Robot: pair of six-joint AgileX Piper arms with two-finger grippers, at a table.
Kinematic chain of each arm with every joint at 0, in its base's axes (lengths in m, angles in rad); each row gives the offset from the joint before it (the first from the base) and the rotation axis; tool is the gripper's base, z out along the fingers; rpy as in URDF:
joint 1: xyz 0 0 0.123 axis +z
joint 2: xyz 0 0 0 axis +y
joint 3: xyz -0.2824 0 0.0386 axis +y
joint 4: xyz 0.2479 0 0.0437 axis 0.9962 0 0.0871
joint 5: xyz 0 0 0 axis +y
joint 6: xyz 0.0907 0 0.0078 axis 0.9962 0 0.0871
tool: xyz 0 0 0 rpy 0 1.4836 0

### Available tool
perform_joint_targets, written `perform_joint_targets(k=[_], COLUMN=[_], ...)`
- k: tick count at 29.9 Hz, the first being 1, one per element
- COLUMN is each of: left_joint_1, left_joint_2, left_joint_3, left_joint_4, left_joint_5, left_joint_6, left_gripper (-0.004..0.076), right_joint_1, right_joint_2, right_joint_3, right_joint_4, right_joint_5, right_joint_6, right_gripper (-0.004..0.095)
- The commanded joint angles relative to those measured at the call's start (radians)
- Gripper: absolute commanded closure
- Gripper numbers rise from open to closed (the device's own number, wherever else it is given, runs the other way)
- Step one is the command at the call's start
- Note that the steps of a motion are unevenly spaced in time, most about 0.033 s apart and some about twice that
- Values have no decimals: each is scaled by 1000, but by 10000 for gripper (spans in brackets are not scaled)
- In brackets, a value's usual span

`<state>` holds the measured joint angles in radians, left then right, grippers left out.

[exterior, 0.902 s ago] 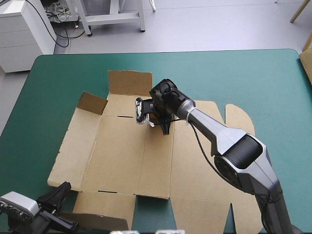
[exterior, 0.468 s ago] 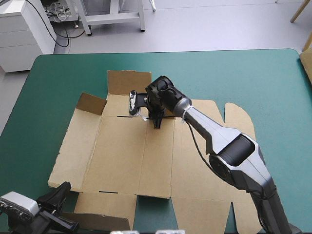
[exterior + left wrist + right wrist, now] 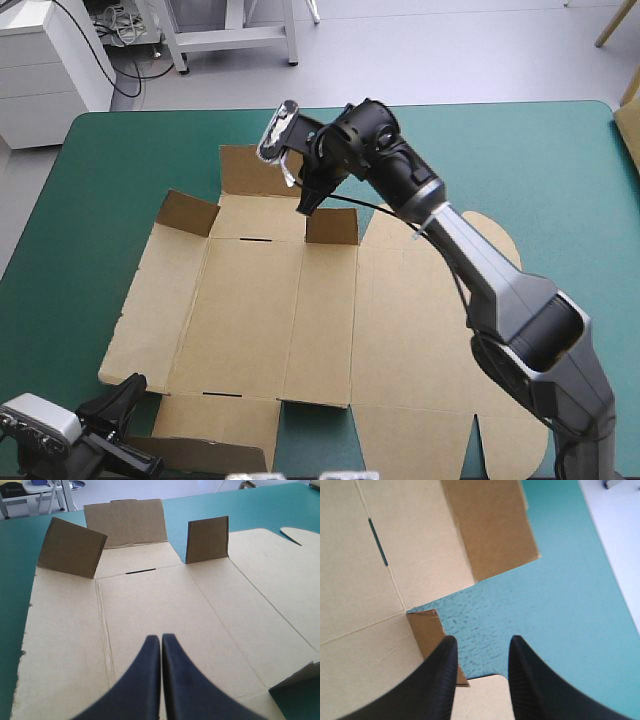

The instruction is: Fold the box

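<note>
In the high view, your box [image 3: 250,300], a cut sheet of brown board, lies mostly flat on the left and middle of the table with its teal-green cover [image 3: 130,150]. Only three pieces stand up along the sheet's far edge: a corner flap [image 3: 188,212], a wide far flap [image 3: 262,168] and a small square tab [image 3: 331,227]. The right gripper [image 3: 308,198] hangs above that small tab with its black fingers pointing down. I judge it is leaving after raising the small tab, and the fold looks barely started. The right arm crosses over the sheet's right half, so treat that side as occupied. The left gripper [image 3: 122,392] waits low at the near left corner, just off the board and well apart from the other.

In the left wrist view, the left gripper [image 3: 161,639] has its fingers pressed together in one point, holding nothing. It aims across the flat panels at the three raised pieces. Nothing lies on the board between it and them.

In the right wrist view, the right gripper [image 3: 484,647] has its fingers spread, with teal-green cover and the edge of a board panel between them. The small tab [image 3: 427,630] stands just beside one finger, not between the two. To pinch it you would likely have to shift sideways first. The far flap [image 3: 490,530] lies ahead of the fingers, and a narrow slot [image 3: 377,540] shows in the panel beside it, probably for tucking a wall later.
</note>
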<state>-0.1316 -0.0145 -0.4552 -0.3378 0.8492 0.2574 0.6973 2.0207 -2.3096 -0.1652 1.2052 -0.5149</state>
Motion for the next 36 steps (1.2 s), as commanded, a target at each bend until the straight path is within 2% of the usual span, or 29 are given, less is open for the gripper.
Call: perform_joint_targets(k=[1,4,5,9,12,20,32,36], left_joint_1=[0,0,0,0,0,0,0,0], left_joint_2=[-9,-9,-9,-9,-9,-9,-9,-9], left_joint_3=[-23,-23,-23,-23,-23,-23,-23,-23], left_joint_4=[-23,-21,-21,-21,-21,-18,-18,-20], left_joint_5=[-71,-71,-71,-71,-71,-71,-71,-71], left_joint_6=[2,2,2,2,2,2,2,2], left_gripper=[731,731,731,731,731,731,728,729], right_joint_1=[3,3,3,3,3,3,3,3], right_joint_2=[-170,-252,-273,-373,-478,-861,-1425,-1562], right_joint_3=[-35,-34,-34,-17,91,632,1336,1510], right_joint_4=[-14,-21,-24,-42,-60,-70,-43,-15], right_joint_5=[-34,-34,-34,-34,-34,-38,-186,-234], right_joint_6=[72,153,178,282,325,452,665,667], right_gripper=[723,904,926,926,925,925,926,925])
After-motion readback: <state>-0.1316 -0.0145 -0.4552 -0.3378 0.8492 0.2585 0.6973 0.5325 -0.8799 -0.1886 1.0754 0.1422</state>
